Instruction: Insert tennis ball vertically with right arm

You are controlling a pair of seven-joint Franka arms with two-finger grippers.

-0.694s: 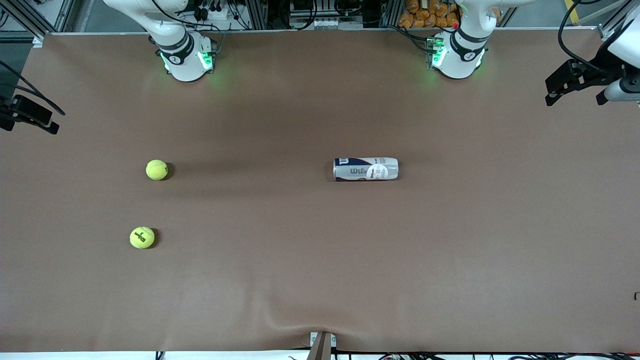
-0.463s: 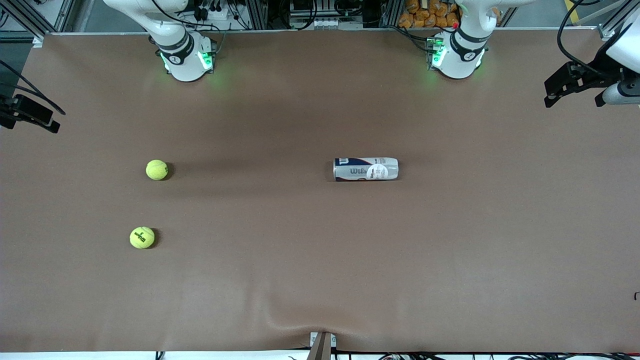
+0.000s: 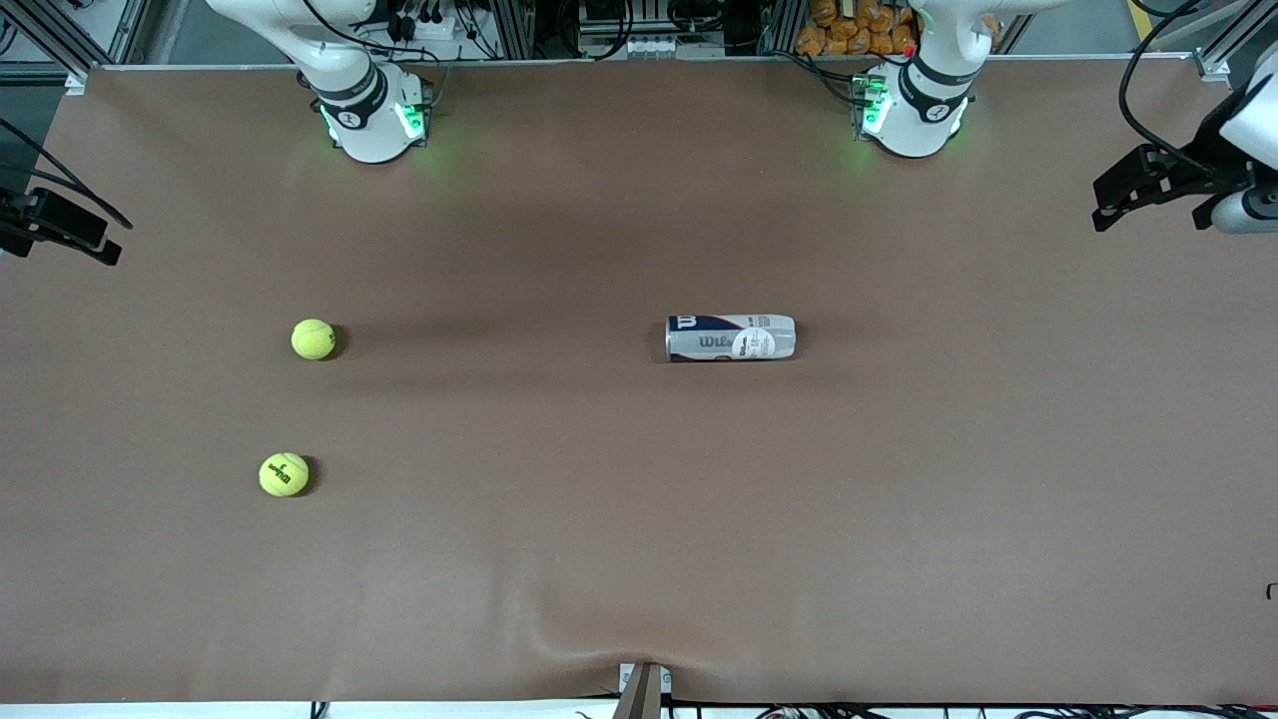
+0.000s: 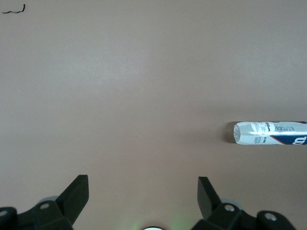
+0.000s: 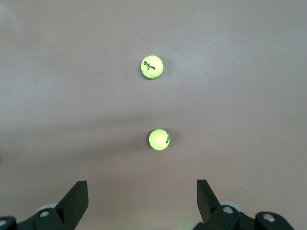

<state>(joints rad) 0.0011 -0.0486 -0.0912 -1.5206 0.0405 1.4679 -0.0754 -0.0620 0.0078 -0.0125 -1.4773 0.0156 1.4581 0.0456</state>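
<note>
Two yellow-green tennis balls lie on the brown table toward the right arm's end: one point(image 3: 314, 340) point(image 5: 159, 139) is farther from the front camera, and the other point(image 3: 284, 474) point(image 5: 152, 66), with dark print, is nearer. A white and blue ball can point(image 3: 731, 338) point(image 4: 271, 132) lies on its side near the table's middle. My right gripper point(image 3: 60, 240) point(image 5: 142, 188) hangs open and empty over the table's edge at the right arm's end, apart from the balls. My left gripper point(image 3: 1148, 218) point(image 4: 143, 187) hangs open and empty over the left arm's end.
Both arm bases point(image 3: 371, 120) point(image 3: 911, 115) stand with green lights along the table edge farthest from the front camera. The brown cover point(image 3: 639, 519) is wrinkled near a small bracket point(image 3: 644, 684) at the edge nearest that camera.
My left gripper has shifted slightly over its end of the table. The right gripper, the balls and the can have not moved.
</note>
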